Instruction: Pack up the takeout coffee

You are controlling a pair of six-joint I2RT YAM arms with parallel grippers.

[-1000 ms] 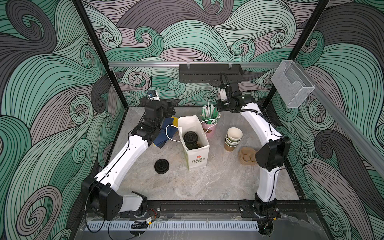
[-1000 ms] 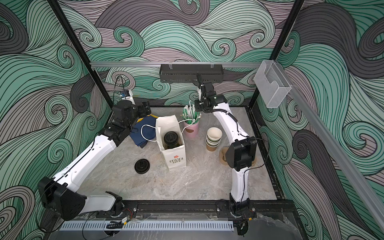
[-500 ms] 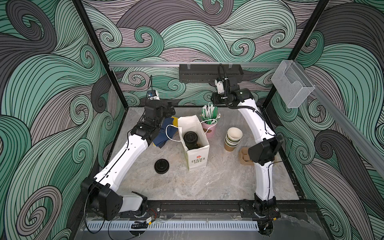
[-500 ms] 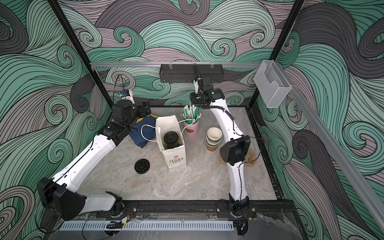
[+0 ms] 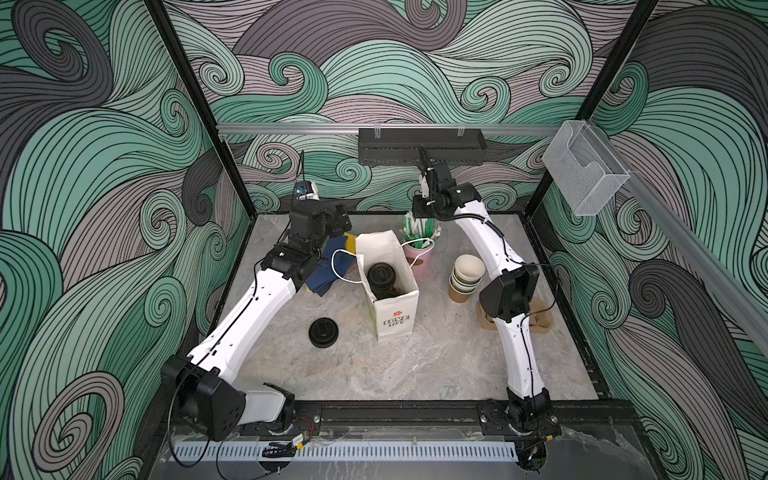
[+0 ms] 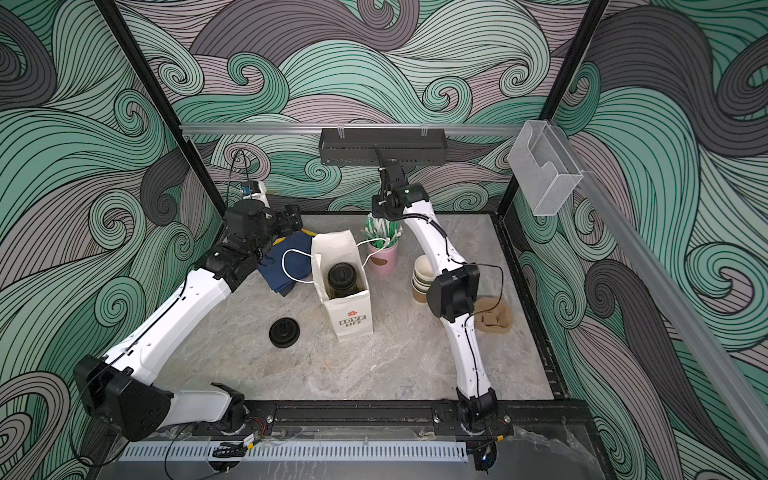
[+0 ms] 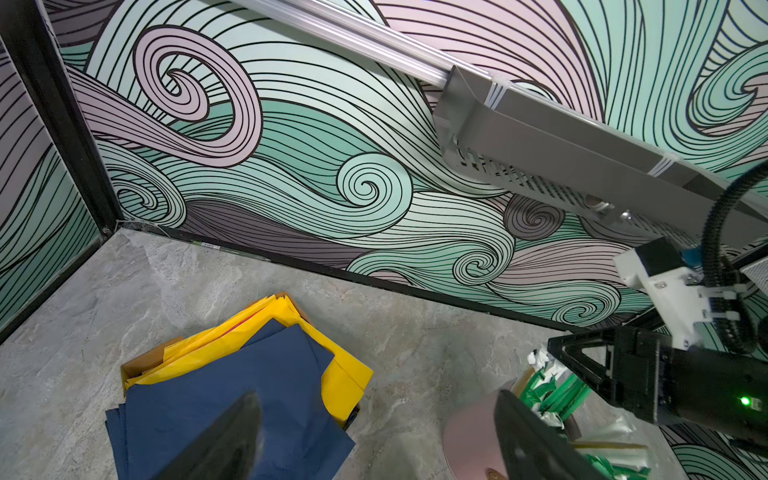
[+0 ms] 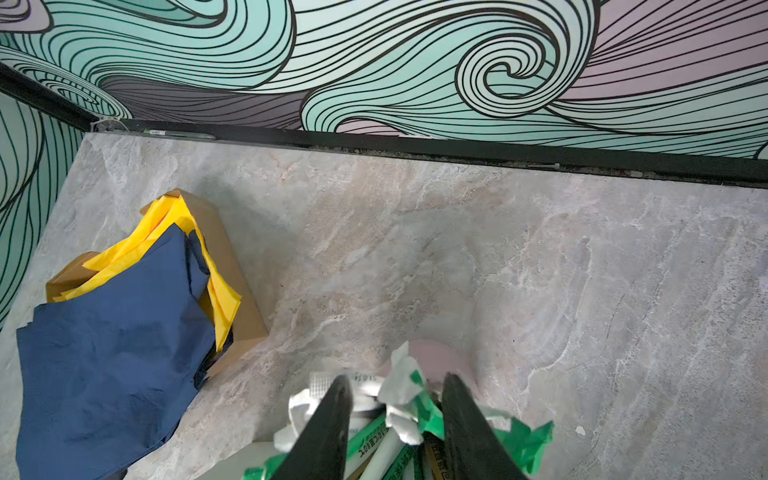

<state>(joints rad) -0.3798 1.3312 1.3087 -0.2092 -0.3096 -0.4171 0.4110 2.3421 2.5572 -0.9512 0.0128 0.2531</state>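
**One lidded cup in the bag, both grippers at the back**

You have one lidded cup (image 5: 381, 275) standing upright inside the white paper bag (image 5: 395, 318) at the middle of the table (image 5: 415, 374). Its black lid shows through the bag's open mouth in both top views. You cannot tell whether a second cup sits in there beside it. A loose black lid (image 5: 323, 331) lies flat on the table, near the bag's front left corner but apart from it.

Your left gripper (image 7: 376, 397) hangs over the blue napkins (image 7: 187, 374) at the back, left of the bag. Its fingers are spread wide with nothing between them.

Your right gripper (image 8: 395, 380) points down over the pink cup (image 5: 420, 262) of wrapped straws (image 8: 374, 440) just behind the bag. Its fingers stand partway apart, and torn white wrapper ends sit in the gap. You cannot tell whether any straw is pinched.

The stack of lidless cups (image 5: 465, 276) stands to the right of the bag, next to the right arm's elbow. A brown cardboard piece (image 5: 542, 322) lies beyond that, near the table's right edge.
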